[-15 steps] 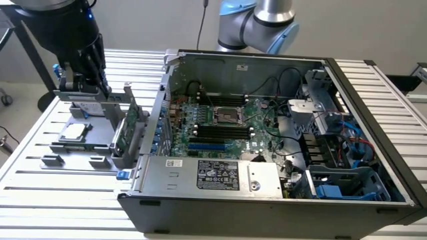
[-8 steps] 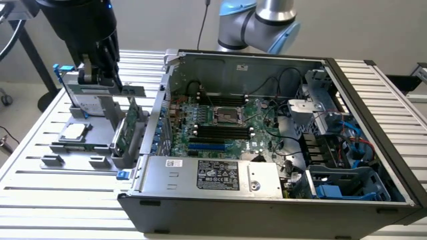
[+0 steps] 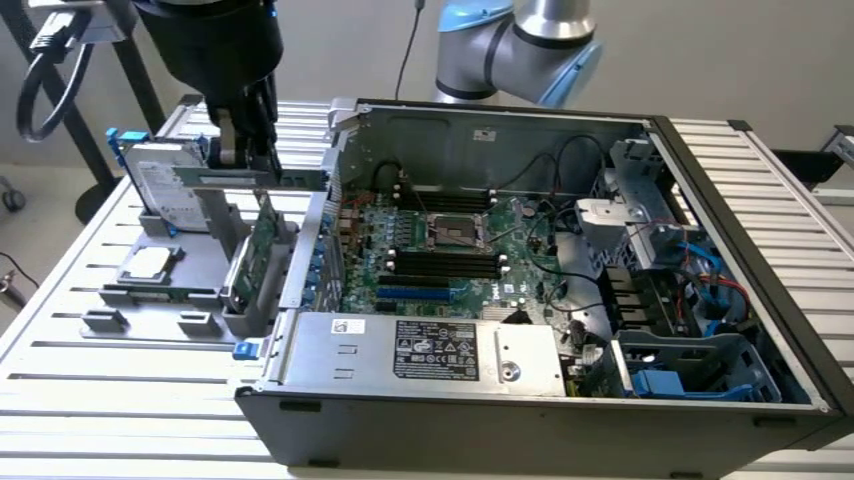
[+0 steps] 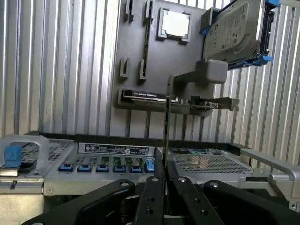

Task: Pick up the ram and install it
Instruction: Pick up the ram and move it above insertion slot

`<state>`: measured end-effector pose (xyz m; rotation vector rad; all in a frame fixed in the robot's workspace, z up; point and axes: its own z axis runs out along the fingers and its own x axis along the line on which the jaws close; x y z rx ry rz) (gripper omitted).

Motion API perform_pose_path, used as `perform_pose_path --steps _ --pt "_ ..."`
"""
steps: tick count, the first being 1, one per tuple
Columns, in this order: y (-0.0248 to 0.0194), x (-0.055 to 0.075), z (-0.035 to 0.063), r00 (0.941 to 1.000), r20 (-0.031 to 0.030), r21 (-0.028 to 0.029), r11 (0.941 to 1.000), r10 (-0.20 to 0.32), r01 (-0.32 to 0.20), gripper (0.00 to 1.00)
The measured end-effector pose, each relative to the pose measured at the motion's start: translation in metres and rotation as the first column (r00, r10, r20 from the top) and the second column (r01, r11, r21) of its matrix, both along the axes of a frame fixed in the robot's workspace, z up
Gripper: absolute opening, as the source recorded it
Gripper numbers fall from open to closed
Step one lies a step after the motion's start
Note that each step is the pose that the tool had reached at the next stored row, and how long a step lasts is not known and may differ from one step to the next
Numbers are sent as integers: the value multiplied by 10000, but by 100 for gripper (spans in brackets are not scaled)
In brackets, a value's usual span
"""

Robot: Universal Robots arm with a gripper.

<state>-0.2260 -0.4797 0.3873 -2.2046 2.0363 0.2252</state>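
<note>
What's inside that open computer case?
A green motherboard with black slots, cables and a blue plastic cage. The labelled silver box hides whatever lies beneath it.

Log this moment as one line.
gripper shut on ram | ram over parts tray, exterior view's left of computer case | not yet installed

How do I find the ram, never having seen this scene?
On the exterior view's left, beside the open computer case, lies a grey parts holder. Above it the black tool grips the ram: a long thin stick held level, narrower than the expansion card standing below.
</note>
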Motion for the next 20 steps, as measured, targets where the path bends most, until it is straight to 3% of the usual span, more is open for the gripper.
perform_pose_path --steps 20 --pt "0 909 -68 10000 0 -1 10000 45 -45 14"
